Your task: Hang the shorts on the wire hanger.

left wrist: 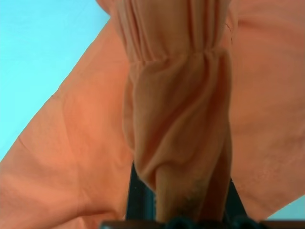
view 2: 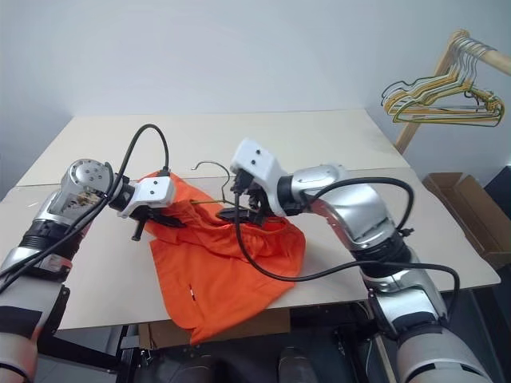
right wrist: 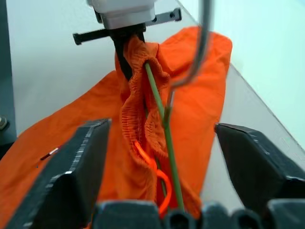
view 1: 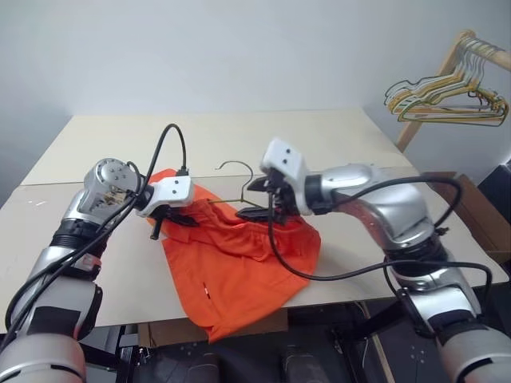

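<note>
On the beige table (view 1: 335,144) edge, orange fabric shorts (view 1: 239,271) with gathered waistband hang from the left gripper (view 1: 172,217) pinching them, thin wire hanger (right wrist: 164,124) between the right gripper (right wrist: 162,157) spread fingers

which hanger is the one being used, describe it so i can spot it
On the beige table, look at the orange shorts between the two grippers. The wire hanger runs through their bunched waistband, its hook sticking up behind. It is a single thin grey-olive one, unlike the yellowish bunch of hangers on the rack far right.
</note>
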Robot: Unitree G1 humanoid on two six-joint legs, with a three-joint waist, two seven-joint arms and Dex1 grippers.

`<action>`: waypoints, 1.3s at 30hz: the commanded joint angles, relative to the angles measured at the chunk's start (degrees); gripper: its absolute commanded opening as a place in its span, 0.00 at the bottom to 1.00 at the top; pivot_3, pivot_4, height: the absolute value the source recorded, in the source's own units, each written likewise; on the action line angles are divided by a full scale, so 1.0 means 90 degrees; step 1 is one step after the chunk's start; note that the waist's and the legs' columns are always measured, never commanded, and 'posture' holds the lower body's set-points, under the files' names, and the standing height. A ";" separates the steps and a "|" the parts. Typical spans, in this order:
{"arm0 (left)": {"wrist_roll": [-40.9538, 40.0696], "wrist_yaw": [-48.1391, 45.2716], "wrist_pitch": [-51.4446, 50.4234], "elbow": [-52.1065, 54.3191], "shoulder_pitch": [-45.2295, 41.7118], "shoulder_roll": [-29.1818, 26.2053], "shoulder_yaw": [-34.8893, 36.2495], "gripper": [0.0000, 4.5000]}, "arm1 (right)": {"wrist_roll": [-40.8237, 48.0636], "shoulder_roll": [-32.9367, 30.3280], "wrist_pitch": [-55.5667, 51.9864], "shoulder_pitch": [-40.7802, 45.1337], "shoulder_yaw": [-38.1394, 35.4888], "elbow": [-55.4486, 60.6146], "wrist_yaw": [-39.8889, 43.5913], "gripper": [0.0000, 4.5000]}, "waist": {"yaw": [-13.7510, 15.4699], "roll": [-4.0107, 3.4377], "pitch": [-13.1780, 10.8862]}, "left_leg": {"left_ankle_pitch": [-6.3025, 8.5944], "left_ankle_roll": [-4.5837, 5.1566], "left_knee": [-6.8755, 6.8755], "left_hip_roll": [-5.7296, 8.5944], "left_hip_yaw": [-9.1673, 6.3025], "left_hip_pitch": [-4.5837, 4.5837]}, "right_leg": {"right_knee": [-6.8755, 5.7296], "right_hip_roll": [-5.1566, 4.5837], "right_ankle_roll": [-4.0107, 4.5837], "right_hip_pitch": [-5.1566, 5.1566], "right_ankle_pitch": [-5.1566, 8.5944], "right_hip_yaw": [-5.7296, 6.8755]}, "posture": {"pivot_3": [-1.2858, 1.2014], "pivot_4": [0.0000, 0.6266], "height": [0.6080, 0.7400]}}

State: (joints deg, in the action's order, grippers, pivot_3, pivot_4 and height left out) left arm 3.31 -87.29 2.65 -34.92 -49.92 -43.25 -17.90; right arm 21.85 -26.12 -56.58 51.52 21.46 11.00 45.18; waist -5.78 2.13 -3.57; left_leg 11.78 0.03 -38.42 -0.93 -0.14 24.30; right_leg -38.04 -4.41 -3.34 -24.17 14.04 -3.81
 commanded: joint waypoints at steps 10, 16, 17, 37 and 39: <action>-0.0133 -0.0034 0.0022 0.0110 -0.0144 -0.0052 0.0242 0.00 | -0.0342 -0.0039 0.1234 0.0153 -0.0034 -0.0406 0.0730 0.01 | -0.0052 0.0000 0.0000 | 0.0000 0.0000 0.0000 -0.0002 -0.0004 -0.0002 | -0.0001 0.0003 0.0000 0.0000 0.0000 0.0003 | 0.48 0.03 1.00; -0.0476 -0.0074 -0.0243 0.0114 -0.0256 0.0022 0.0503 0.17 | -0.0464 -0.0297 0.2005 0.0108 -0.0029 -0.0753 0.1413 0.00 | -0.0073 0.0000 0.0000 | 0.0000 0.0000 0.0000 -0.0002 -0.0007 -0.0002 | -0.0002 0.0003 0.0000 0.0001 0.0000 0.0006 | 0.48 0.02 1.00; -0.0541 -0.0109 -0.0302 0.0101 -0.0292 0.0010 0.0558 0.25 | -0.0504 -0.0330 0.2110 0.0117 -0.0025 -0.0824 0.1492 0.00 | -0.0087 0.0000 0.0000 | 0.0000 0.0000 0.0000 -0.0002 -0.0007 -0.0002 | -0.0002 0.0003 0.0000 0.0000 0.0000 0.0006 | 0.48 0.02 1.00; 0.0288 0.0776 0.0725 -0.1198 -0.0056 -0.0202 0.0511 0.86 | -0.0695 -0.0602 0.2340 0.0130 -0.0296 -0.0935 0.1937 0.00 | -0.0116 -0.0001 0.0002 | 0.0000 0.0000 0.0006 0.0000 -0.0011 -0.0003 | -0.0002 0.0000 0.0000 0.0000 0.0000 0.0010 | 0.49 0.00 1.00; 0.0291 0.0743 0.0750 -0.1190 -0.0049 -0.0203 0.0515 0.72 | -0.0706 -0.0624 0.2330 0.0126 -0.0314 -0.0929 0.1945 0.00 | -0.0121 -0.0001 0.0002 | 0.0000 0.0000 0.0005 -0.0001 -0.0011 -0.0002 | -0.0003 0.0000 0.0000 -0.0001 0.0000 0.0010 | 0.49 0.00 1.00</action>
State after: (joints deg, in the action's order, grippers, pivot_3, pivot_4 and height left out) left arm 5.71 -80.91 8.57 -45.93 -48.76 -44.60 -13.74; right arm 15.31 -30.92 -36.52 51.70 21.57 0.81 62.44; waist -6.88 2.12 -3.55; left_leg 11.78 0.02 -38.37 -0.94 -0.24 24.29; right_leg -38.06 -4.41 -3.33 -24.18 14.04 -3.72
